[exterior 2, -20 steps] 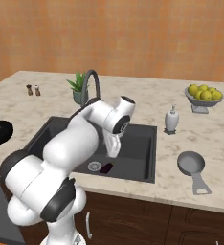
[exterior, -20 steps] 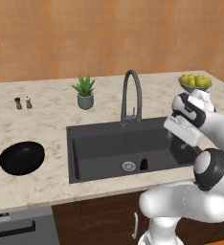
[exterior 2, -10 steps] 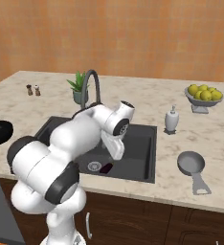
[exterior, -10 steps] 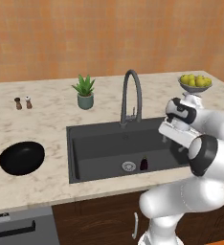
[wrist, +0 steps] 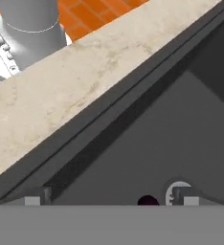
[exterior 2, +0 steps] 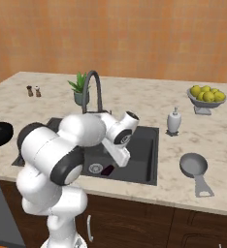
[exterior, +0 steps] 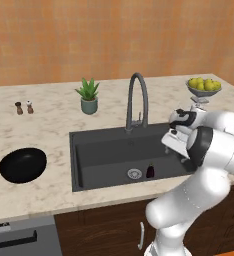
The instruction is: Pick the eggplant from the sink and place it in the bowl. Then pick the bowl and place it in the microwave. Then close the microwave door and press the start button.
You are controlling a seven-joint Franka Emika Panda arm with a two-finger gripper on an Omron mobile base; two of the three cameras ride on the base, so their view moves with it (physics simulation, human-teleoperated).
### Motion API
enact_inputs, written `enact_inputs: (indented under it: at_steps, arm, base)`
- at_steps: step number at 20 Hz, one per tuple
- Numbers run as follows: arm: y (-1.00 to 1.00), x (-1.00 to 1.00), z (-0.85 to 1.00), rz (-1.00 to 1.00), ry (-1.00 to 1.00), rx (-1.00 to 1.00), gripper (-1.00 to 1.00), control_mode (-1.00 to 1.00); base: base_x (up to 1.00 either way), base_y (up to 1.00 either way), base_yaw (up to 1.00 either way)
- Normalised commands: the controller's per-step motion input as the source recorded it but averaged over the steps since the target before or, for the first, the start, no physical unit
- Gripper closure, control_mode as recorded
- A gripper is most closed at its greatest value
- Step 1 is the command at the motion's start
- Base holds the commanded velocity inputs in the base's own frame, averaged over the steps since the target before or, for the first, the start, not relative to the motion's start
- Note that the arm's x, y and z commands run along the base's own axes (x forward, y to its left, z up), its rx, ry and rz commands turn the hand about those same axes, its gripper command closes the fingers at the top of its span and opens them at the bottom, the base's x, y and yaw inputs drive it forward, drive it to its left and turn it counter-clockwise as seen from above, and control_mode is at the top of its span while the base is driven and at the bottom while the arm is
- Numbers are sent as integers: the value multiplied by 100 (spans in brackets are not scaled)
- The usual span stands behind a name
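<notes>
So the eggplant (exterior: 150, 171) lies on its side on the sink (exterior: 104, 150) floor just beside the drain (exterior: 134, 174); the jaws hang wide open and empty above it, so it's a drop down.

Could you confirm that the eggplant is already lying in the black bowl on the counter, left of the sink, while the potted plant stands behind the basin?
Not quite: the eggplant is not in the bowl. It lies on the floor of the sink, right beside the drain, as the left base view shows. The rest holds: the black bowl sits on the counter left of the sink, and the potted plant stands behind the basin.
</notes>
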Motion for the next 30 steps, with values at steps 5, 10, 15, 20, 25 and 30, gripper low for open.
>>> enact_inputs:
  at_steps: [5,10,15,20,25,30]
  arm:
    - [0,44,-39,15,-9,2,-100,-100]
    - [9,21,-47,16,-9,0,-100,-100]
    - [10,34,-40,15,-6,0,-100,-100]
    - [3,30,-41,15,-6,7,-100,-100]
    - [18,24,-27,12,-4,10,-100,-100]
    - [14,37,-23,6,-3,0,-100,-100]
  base:
    - [0,0,0]
    - [0,0,0]
    - [0,0,0]
    - [0,0,0]
    - [0,0,0]
    - [0,0,0]
